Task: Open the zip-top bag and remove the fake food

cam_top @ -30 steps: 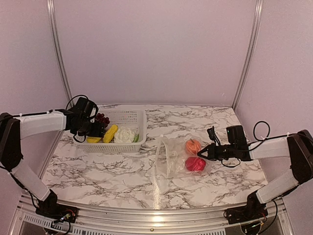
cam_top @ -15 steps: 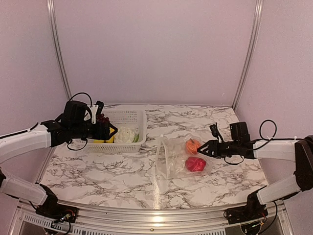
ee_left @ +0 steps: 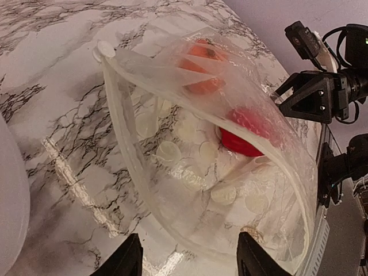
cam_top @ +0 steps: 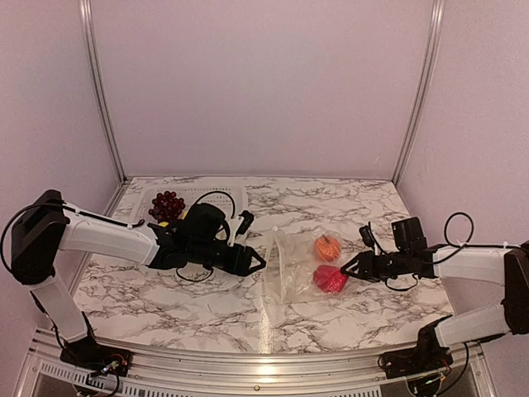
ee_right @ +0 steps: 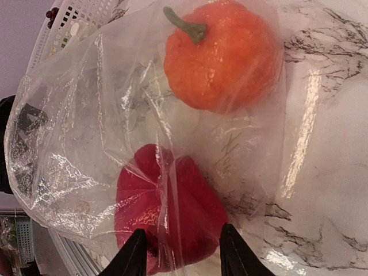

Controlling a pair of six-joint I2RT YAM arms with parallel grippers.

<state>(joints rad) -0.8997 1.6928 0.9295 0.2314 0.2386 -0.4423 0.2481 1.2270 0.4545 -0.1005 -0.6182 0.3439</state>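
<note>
The left gripper [cam_top: 258,260] stands with its jaws apart, just off the mouth of the zip-top bag [cam_top: 289,269]. The bag lies flat mid-bench, a little toward the right edge, its long axis running left to right. The right gripper [cam_top: 347,271], also spread, sits at the bag's closed end on the right-edge side. Inside, the orange piece [cam_top: 327,246] lies toward the far edge and the red piece [cam_top: 330,279] toward the near one. The white basket [cam_top: 237,195] with a grape bunch [cam_top: 167,205] stands by the far left corner.

From the left wrist, the left gripper [ee_left: 190,265] holds nothing. The zip strip [ee_left: 115,115] curves open toward it, and the red piece [ee_left: 244,135] lies ahead, deep in the bag.

From the right wrist, the right gripper [ee_right: 181,253] has its fingers apart, with the red piece [ee_right: 167,213] just ahead behind the film.

Only the left arm faces the opening, so the reach inside looks like its job; the right seems placed to pin the closed end.
</note>
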